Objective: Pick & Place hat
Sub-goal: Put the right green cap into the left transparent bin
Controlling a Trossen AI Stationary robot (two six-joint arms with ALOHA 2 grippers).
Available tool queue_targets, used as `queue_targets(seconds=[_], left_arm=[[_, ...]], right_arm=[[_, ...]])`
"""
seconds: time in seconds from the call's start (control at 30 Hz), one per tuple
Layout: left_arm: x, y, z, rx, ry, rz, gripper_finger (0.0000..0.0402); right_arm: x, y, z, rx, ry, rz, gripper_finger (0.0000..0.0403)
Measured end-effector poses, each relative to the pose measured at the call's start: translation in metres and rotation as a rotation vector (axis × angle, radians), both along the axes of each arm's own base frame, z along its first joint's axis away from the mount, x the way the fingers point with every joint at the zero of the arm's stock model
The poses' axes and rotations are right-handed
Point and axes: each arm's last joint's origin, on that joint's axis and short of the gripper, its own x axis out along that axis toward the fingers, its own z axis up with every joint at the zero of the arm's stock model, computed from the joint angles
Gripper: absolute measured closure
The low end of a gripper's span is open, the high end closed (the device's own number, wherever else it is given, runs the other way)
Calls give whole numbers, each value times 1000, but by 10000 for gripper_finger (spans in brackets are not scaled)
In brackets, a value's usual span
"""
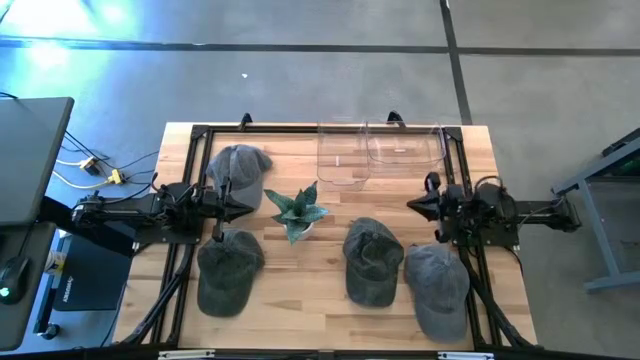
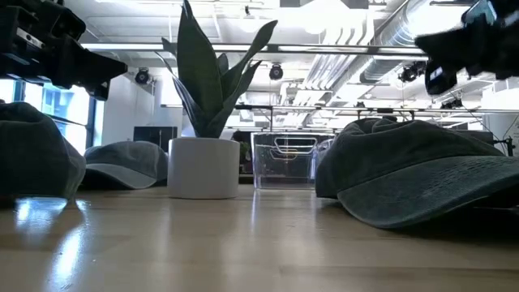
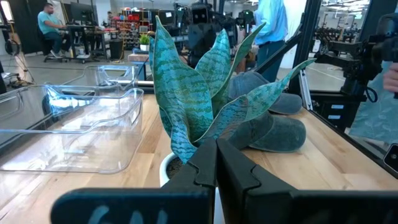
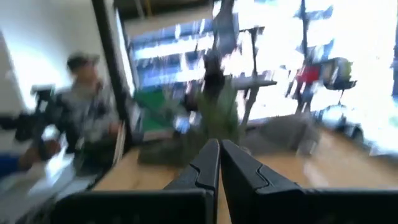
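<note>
Both my claws clenched, empty: left gripper [image 1: 258, 203] at 9 o'clock, right gripper [image 1: 412, 206] at 3. Nearest hat [image 1: 373, 261] sits at 5. Risk: left reach clips plant [image 1: 296, 212], tips it.

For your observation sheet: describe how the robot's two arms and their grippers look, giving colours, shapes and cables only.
Both arms are black, jointed and boxy, with black cables looped at the wrists. The left gripper and right gripper each end in two dark, tapering fingers with stepped inner edges. No markings are legible.
</note>
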Motion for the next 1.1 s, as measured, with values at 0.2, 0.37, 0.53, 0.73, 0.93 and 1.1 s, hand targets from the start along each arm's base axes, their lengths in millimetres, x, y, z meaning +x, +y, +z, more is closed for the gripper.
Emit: queue_targets(seconds=[0.2,0.37,0.53,0.73,0.93,1.1], left_arm=[[0,0,0,0,0,0,401],[0,0,0,0,0,0,401],[0,0,0,0,0,0,401],[0,-1,3,-136,-23,-23,401],[0,0,15,-210,-154,-24,401],[8,-1,20,-185,-214,-66,401]], right_arm=[[1,3,8,103,-70,131,391],[11,10,1,140,30,196,379],[25,18,-8,135,222,239,328],[43,21,-3,101,559,174,244],[61,21,17,24,830,121,209],[80,22,8,-32,936,152,196]])
